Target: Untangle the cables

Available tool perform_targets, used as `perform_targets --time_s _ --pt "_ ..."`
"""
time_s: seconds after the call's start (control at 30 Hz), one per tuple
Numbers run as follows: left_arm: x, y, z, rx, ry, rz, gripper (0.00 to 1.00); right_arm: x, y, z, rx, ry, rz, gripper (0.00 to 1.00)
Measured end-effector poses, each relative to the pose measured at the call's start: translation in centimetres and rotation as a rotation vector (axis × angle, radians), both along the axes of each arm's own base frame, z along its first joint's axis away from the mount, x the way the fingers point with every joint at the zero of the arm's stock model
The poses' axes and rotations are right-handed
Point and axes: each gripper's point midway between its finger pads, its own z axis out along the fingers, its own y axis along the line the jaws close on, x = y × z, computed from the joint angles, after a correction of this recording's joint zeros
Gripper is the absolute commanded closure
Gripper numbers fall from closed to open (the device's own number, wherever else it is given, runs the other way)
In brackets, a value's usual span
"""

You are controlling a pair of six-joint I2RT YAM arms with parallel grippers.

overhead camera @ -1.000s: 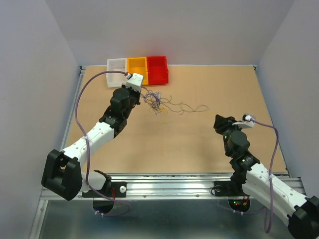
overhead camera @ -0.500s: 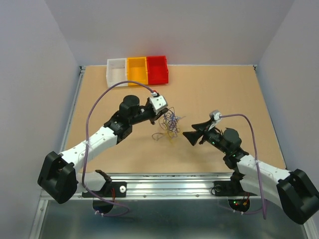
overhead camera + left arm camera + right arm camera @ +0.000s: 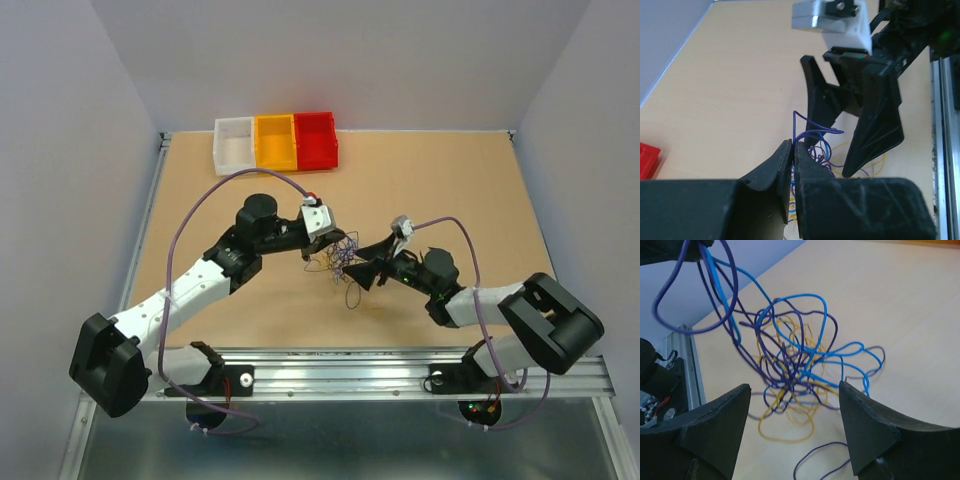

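Note:
The cables are a loose tangle of thin purple, blue and yellow wires near the middle of the table. My left gripper is shut on a few purple and blue strands and holds them up, with the rest hanging to the table. In the left wrist view its jaws pinch those strands, and the black fingers of the right gripper stand just beyond. My right gripper is open and faces the tangle from the right. In the right wrist view the knot sits between its spread fingertips, touching neither.
White, orange and red bins stand in a row at the table's far edge. A metal rail runs along the near edge. Thick lavender cables loop above both arms.
The left gripper carried the cables from beside the bins to the table's middle. The right arm swung in from the right, and its jaws opened around the tangle.

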Motion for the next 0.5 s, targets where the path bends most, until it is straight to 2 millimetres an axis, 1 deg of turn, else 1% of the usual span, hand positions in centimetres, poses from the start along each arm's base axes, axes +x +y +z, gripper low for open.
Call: perform_targets --time_s 0.03,0.13,0.17,0.23,0.33,0.4,0.5 --pt "-0.4 0.0 0.2 -0.004 -0.003 -0.015 0.85 0.1 0.6 0.2 0.006 -0.006 0.011 0.28" --pt "-1.3 -0.1 0.8 -0.016 -0.012 -0.047 0.85 0.2 2.0 0.5 0.016 -0.021 0.033 0.47" --pt "-1.6 0.0 1.2 -0.023 -0.018 -0.059 0.91 0.2 2.4 0.5 0.019 -0.024 0.036 0.58" --pt "-2.0 0.2 1.7 -0.031 -0.027 -0.064 0.96 0.4 3.0 0.6 0.021 -0.03 0.038 0.67" --pt "-2.3 0.7 2.7 -0.046 -0.047 -0.049 0.96 1.1 3.5 0.8 0.03 -0.038 0.025 0.66" --pt "-2.1 1.5 3.7 -0.066 -0.075 0.003 0.96 1.7 3.6 0.9 0.033 -0.043 0.008 0.66" --pt "-2.0 3.2 6.4 -0.126 -0.123 0.102 0.95 2.6 3.6 1.5 0.044 -0.055 -0.03 0.68"
